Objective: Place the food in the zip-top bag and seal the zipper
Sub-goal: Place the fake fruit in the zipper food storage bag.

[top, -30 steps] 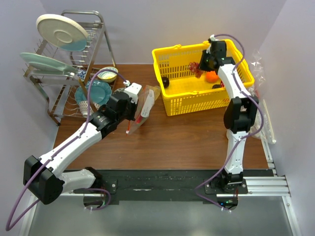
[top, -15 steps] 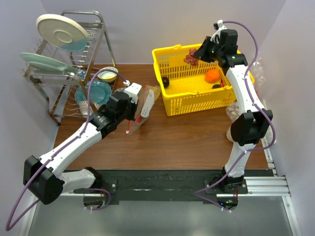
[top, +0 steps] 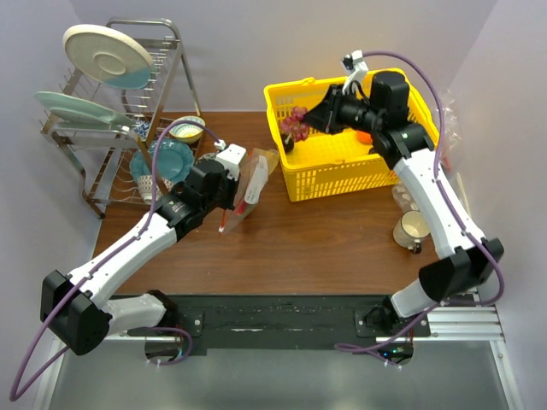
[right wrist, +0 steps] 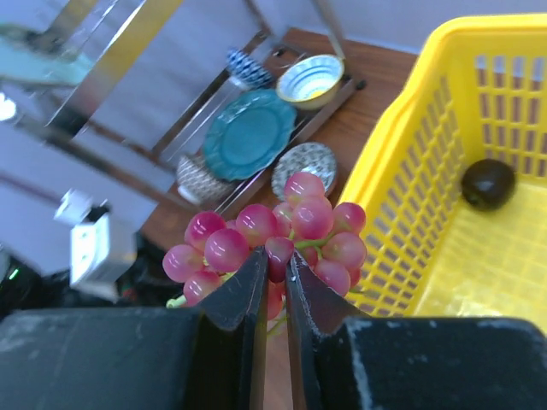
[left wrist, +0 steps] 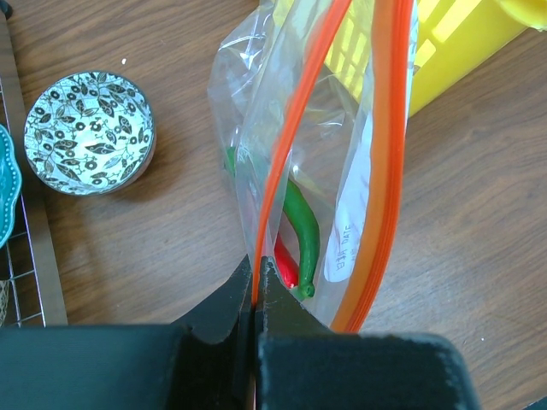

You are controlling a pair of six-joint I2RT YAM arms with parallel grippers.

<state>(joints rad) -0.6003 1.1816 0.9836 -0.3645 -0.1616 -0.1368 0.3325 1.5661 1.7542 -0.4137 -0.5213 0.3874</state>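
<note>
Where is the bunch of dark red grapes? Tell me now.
Top view: the bunch of dark red grapes hangs pinched in the right gripper, above the left rim of the yellow plastic basket, right of centre.

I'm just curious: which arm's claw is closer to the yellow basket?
Right. The right gripper hangs over the basket's left end, holding grapes; the left gripper is off to the basket's left, pinching the zip-top bag's mouth.
</note>
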